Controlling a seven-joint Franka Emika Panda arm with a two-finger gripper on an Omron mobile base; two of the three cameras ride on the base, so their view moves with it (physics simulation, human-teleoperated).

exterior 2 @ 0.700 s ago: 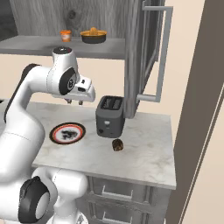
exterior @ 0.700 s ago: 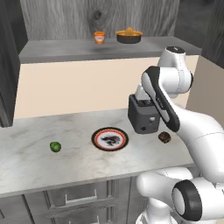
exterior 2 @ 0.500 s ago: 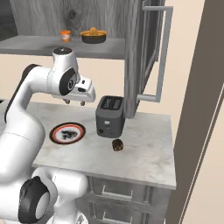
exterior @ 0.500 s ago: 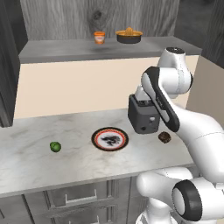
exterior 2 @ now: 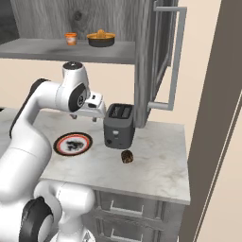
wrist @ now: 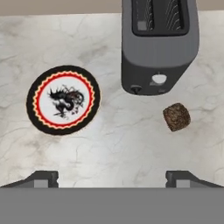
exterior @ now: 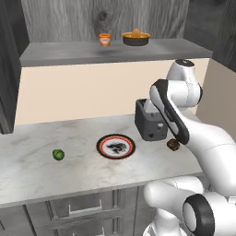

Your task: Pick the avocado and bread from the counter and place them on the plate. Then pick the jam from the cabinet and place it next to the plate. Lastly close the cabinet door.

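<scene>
Counter (exterior: 32,156): bread (exterior: 173,145) half hidden behind arm; avocado (exterior: 58,154) clear.

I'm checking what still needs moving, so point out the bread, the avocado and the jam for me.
bread (wrist: 176,117), hand view, middle of the brown chunk.
avocado (exterior: 58,154), left base view, centre of the green ball.
jam (exterior: 105,39), left base view, middle of the orange jar.

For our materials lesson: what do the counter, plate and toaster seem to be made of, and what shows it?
Counter: looks like polished marble, pale with faint grey veins.
Plate: probably glazed ceramic, with a smooth white centre and painted red-and-black rim.
Toaster: matte dark grey casing, metal or plastic; the look leaves it open.
</scene>
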